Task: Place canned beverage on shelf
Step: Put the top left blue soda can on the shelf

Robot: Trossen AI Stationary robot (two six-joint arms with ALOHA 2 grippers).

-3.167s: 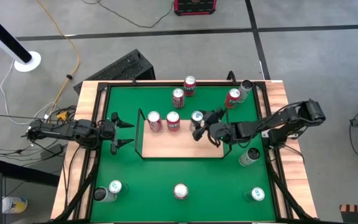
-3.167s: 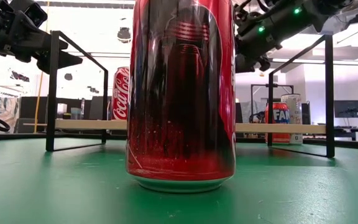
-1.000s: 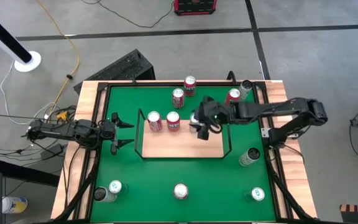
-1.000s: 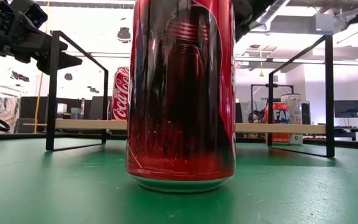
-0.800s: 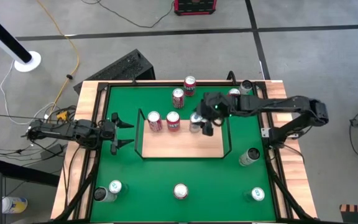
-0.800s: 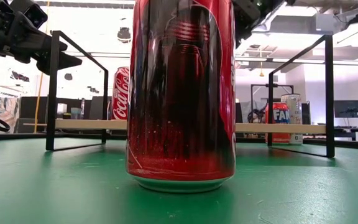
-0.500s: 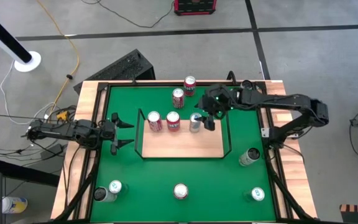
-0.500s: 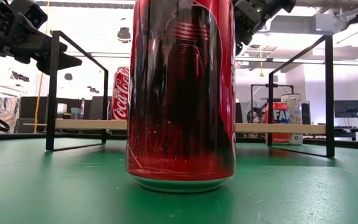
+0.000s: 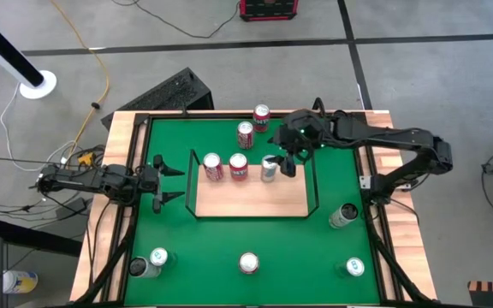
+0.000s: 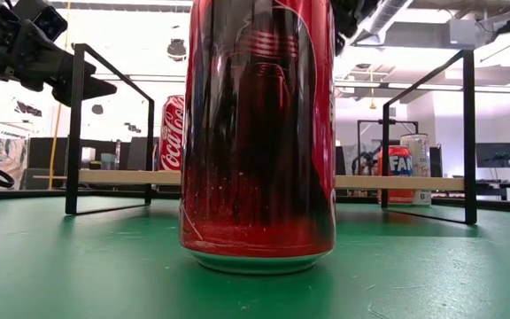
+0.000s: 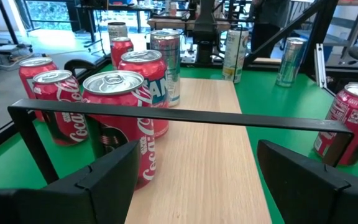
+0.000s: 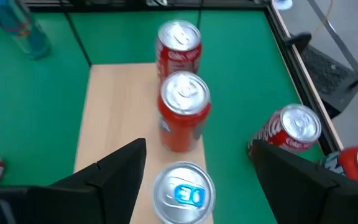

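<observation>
The shelf (image 9: 255,198), a light-wood board with black wire rails, lies mid-table. Three cans stand upright on it in a row: two red ones (image 9: 213,167) (image 9: 239,166) and a silver-blue one (image 9: 270,169). My right gripper (image 9: 287,161) hangs open above and just beyond the silver-blue can (image 12: 183,193), slanting down, with nothing between its fingers. My left gripper (image 9: 168,180) waits open and level at the shelf's left rail (image 11: 179,116), the row of cans (image 11: 118,121) before it.
Two red cans (image 9: 245,134) (image 9: 261,115) stand on the green mat behind the shelf. More cans stand along the near edge (image 9: 247,263) (image 9: 353,268) (image 9: 148,263), and one stands at the right (image 9: 342,216). One red can (image 10: 257,133) fills the low view.
My right gripper has risen above the silver-blue can, its fingers staying open. The can stays upright on the shelf, now uncovered in the high view.
</observation>
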